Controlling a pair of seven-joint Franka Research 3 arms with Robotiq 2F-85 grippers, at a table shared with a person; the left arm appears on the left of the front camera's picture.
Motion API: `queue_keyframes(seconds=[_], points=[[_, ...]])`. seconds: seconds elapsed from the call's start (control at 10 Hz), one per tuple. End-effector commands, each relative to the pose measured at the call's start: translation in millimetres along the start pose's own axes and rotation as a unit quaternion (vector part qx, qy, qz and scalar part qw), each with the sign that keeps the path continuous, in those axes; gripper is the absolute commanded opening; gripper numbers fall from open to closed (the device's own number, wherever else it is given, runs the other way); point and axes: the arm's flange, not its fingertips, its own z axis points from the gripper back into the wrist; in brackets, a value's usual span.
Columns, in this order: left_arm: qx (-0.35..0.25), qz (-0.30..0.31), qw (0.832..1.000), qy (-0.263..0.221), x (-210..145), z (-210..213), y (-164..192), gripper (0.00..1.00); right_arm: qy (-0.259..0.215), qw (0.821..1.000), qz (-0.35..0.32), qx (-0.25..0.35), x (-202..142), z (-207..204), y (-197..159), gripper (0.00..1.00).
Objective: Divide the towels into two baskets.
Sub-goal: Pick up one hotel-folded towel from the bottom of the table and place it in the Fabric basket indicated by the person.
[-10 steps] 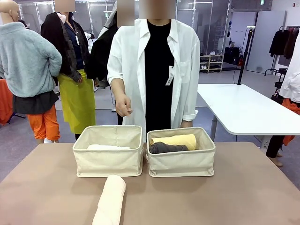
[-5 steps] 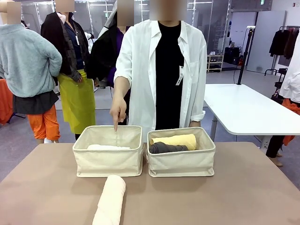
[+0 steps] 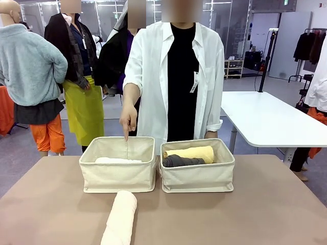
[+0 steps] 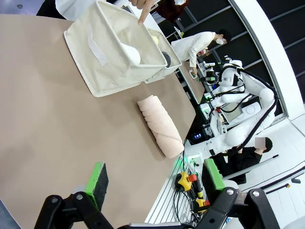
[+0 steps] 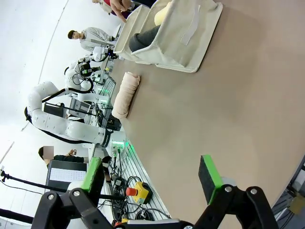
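**A:** Start closest to you: what have your grippers got?

**B:** Nothing. Your left gripper (image 4: 155, 183) hangs above the brown tabletop (image 3: 265, 214) with its green-padded fingers spread wide and bare table between them; your right gripper (image 5: 152, 179) is the same, fully parted and empty.

**A:** And the loose towel?

**B:** The rolled cream terry-cloth towel (image 3: 120, 218) lies on the table just in front of the left beige canvas basket (image 3: 117, 174), pointing toward you and touching neither basket (it's well clear of both grippers too).

**A:** The baskets themselves?

**B:** The left one holds a single white rolled towel (image 3: 116, 160). The right beige canvas basket (image 3: 198, 176) holds two, the dark grey roll (image 3: 182, 161) in front and the pale yellow roll (image 3: 193, 152) behind it.

**A:** What's new?

**B:** The person's hand (image 3: 128, 121). A second ago it was curled at waist height; now the person points a finger down into the left basket. You'd read that as your cue: the cream towel likely belongs there, making two and two.
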Motion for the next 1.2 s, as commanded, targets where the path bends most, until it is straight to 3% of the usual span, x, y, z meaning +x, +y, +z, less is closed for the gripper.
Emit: queue_keyframes(seconds=[0.0,0.6,1.1], points=[[0.000,0.000,1.000,0.000,0,0,0,1.00,0.005,1.000,-0.003,-0.005,-4,-2,5,1.00],[0.103,0.003,0.980,0.168,8,-147,-122,1.00,0.005,1.000,-0.003,-0.005,-4,-2,5,1.00],[0.154,-0.006,0.954,0.257,-4,-267,-166,1.00,0.005,1.000,-0.003,-0.005,-4,-2,5,1.00]])
